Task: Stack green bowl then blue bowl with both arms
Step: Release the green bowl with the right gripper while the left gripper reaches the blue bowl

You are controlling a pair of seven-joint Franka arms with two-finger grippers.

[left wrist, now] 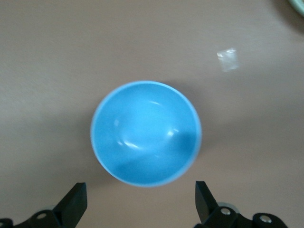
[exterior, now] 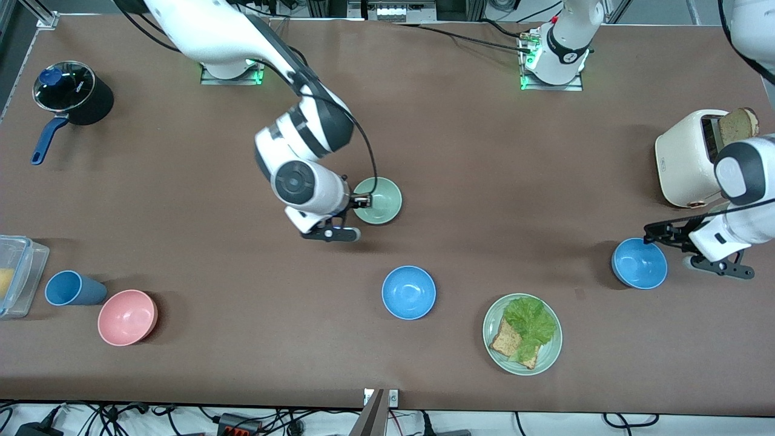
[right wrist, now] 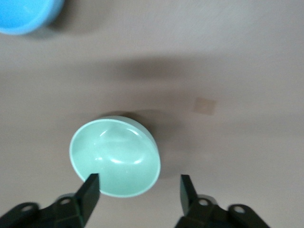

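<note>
The green bowl [exterior: 379,200] sits upright near the table's middle. My right gripper [exterior: 357,216] is open and well above its edge. In the right wrist view the bowl [right wrist: 115,156] lies partly between the fingers, and one finger [right wrist: 89,190] overlaps its rim; the gripper [right wrist: 138,190] holds nothing. One blue bowl [exterior: 639,263] stands toward the left arm's end. My left gripper [exterior: 666,247] is open over its edge. In the left wrist view that bowl [left wrist: 146,133] lies just ahead of the open gripper [left wrist: 140,202]. A second blue bowl [exterior: 408,292] sits nearer the camera than the green bowl.
A pale green plate [exterior: 493,316] with lettuce and toast lies beside the middle blue bowl. A cream toaster [exterior: 687,158] stands by the left arm. A pink bowl [exterior: 127,317], blue cup [exterior: 71,288], clear container [exterior: 18,275] and black pot [exterior: 75,94] are at the right arm's end.
</note>
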